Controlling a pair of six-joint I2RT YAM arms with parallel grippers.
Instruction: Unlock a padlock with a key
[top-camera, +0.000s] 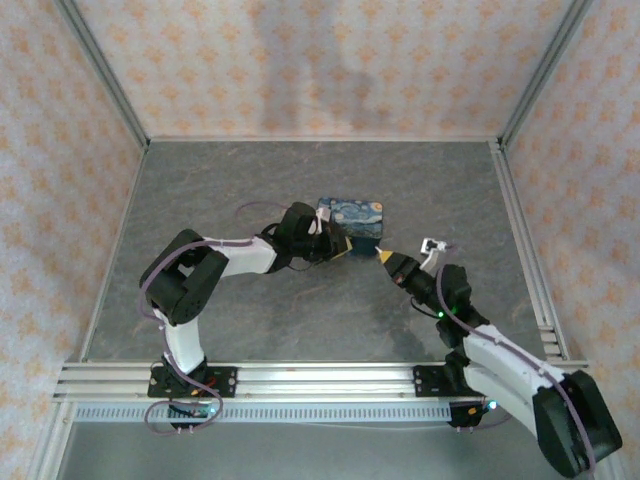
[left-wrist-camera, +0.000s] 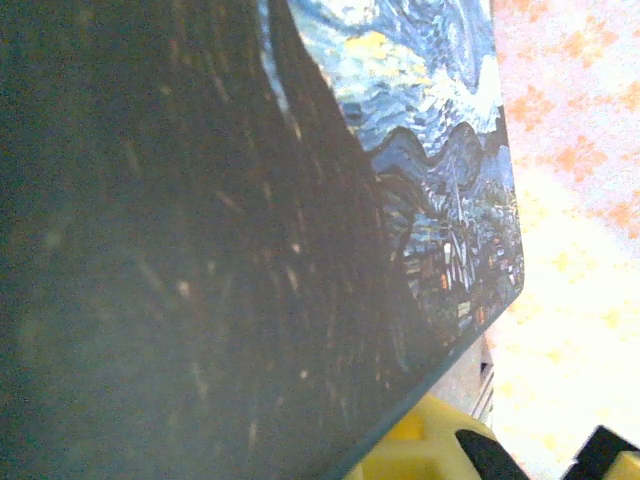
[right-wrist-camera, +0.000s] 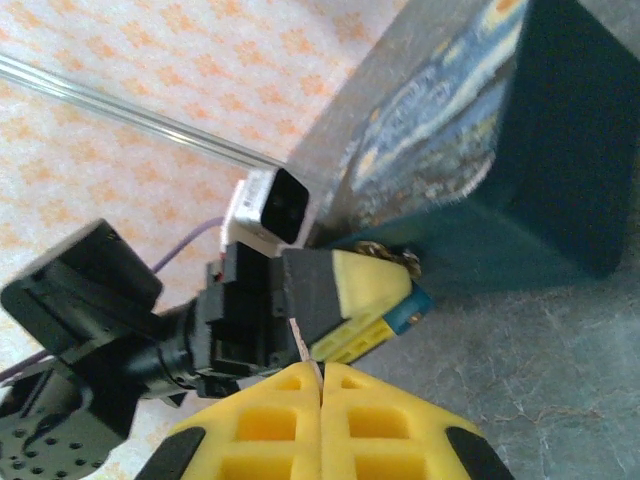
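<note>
Bounding the grey counter (top-camera: 200, 190) on the left, the left wall (top-camera: 50, 180) and a slanting metal post (top-camera: 100, 70) are closing that side, and a narrow open strip is lying between them and the left arm (top-camera: 205, 270). Metal rails (top-camera: 300, 382) are running along the near edge, where both bases are bolted. The left arm is reaching rightward to mid-counter, where the left tool (top-camera: 336, 250) is sitting just beside the near face of a painted blue-and-yellow tin (top-camera: 352, 218). In the right wrist view that tool's fingers (right-wrist-camera: 350, 285) are clenching a small bluish-grey lump, the padlock (right-wrist-camera: 416, 306), whose end is poking out close to the tin's lower corner. The tin is standing directly behind this grip and blocking the way forward, while open counter is spreading beyond it to the back wall (top-camera: 320, 70). Just right of the padlock, the right tool (top-camera: 384, 257) is pointing at it from the near right with its yellow pads pressed together; whether something thin is pinched between them I cannot tell. Further right, the counter is lying free up to the side rail (top-camera: 525, 260) and the right wall (top-camera: 600, 180).
</note>
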